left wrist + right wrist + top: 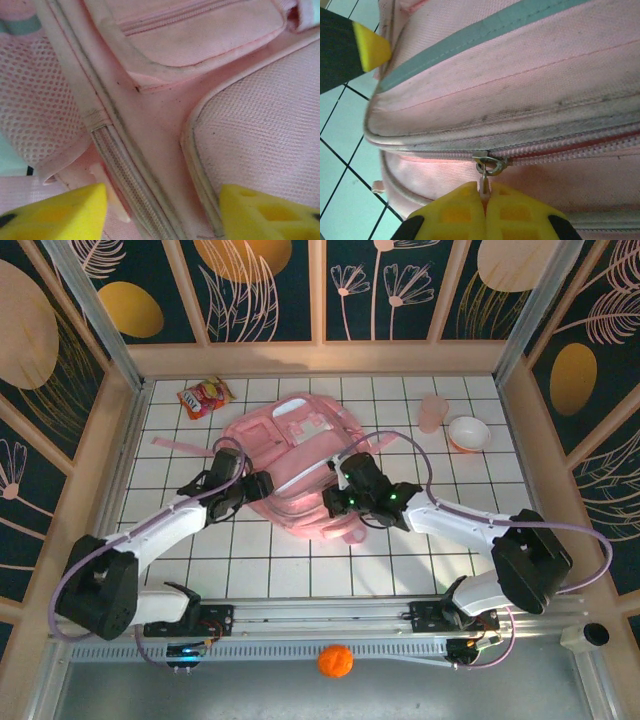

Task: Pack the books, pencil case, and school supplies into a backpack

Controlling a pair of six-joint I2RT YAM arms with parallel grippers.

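- Right wrist view: the right gripper (484, 197) has its yellow fingers pressed together on the zipper pull (483, 180), which hangs from the slider (490, 164) on the side wall of the pink backpack (520, 75).
- The zipper track (570, 150) crosses that frame from left to right, square to the fingers. Any pull on the tab would likely have to follow this line.
- Which side of the slider is already parted cannot be told.
- Top external view: the backpack lies flat near the middle of the tiled table (300, 565), its long axis running from far to near. The right gripper sits at its near right edge.
- The left gripper (258, 488) is at the bag's left edge, across the bag from the right one.
- Left wrist view: the left gripper's jaws stand apart, one yellow tip on either side of a ribbed zipper band (125, 180), clamped on nothing. Whether the tips touch the fabric cannot be told.
- The right arm is the one on the zipper. The left, nearer the bag's left flank, looks placed to steady it.
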